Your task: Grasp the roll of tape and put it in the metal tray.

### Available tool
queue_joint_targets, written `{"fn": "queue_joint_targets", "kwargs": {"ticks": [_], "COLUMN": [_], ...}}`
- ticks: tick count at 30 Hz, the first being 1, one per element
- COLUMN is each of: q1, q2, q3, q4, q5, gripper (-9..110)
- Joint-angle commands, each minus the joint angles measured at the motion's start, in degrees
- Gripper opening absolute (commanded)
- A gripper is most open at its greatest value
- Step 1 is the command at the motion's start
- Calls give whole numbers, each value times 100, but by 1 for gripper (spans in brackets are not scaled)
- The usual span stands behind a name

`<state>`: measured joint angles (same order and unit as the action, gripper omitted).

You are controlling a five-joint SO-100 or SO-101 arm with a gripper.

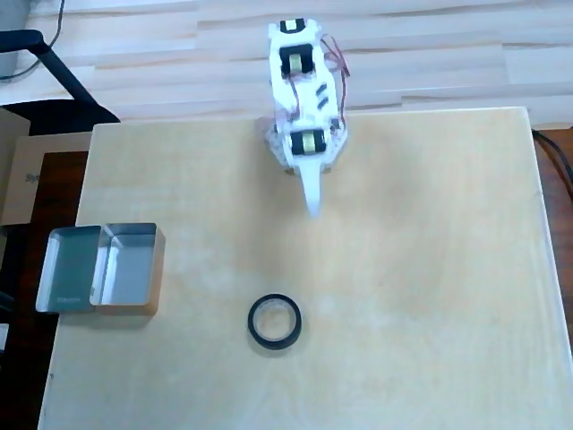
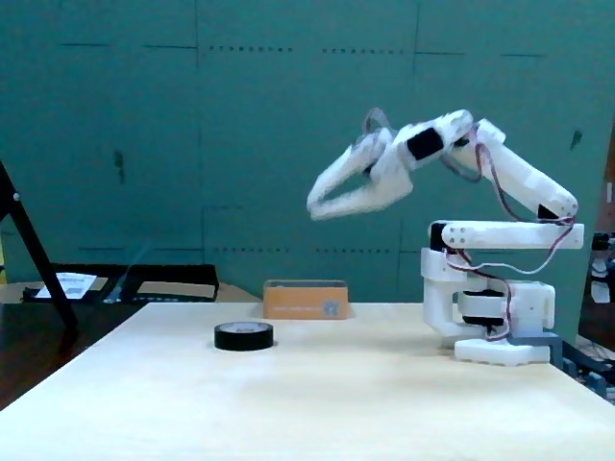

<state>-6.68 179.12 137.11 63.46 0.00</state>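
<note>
The roll of tape (image 1: 252,324) is a black ring lying flat on the wooden table, near its middle in the overhead view; in the fixed view the roll of tape (image 2: 243,335) sits left of the arm. The metal tray (image 1: 158,269) stands at the table's left edge, with two compartments holding nothing; in the fixed view the metal tray (image 2: 306,299) shows as a low orange-brown box. My white gripper (image 1: 312,208) hangs high above the table, well short of the tape. In the fixed view the gripper (image 2: 313,206) is blurred, fingertips together, holding nothing.
The arm's base (image 2: 500,327) stands at the back edge of the table. A black stand leg (image 2: 38,259) leans at the far left. A dark side table (image 1: 54,184) lies beyond the tray's edge.
</note>
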Motion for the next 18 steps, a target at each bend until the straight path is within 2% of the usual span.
{"fn": "queue_joint_targets", "kwargs": {"ticks": [1,7,18], "q1": [62,70,255], "q2": [1433,-229,-6240], "q3": [-1063,-2408,-6372], "q4": [308,633,2892], "q5": [-18,-26,-185], "gripper": [0,0,0]}}
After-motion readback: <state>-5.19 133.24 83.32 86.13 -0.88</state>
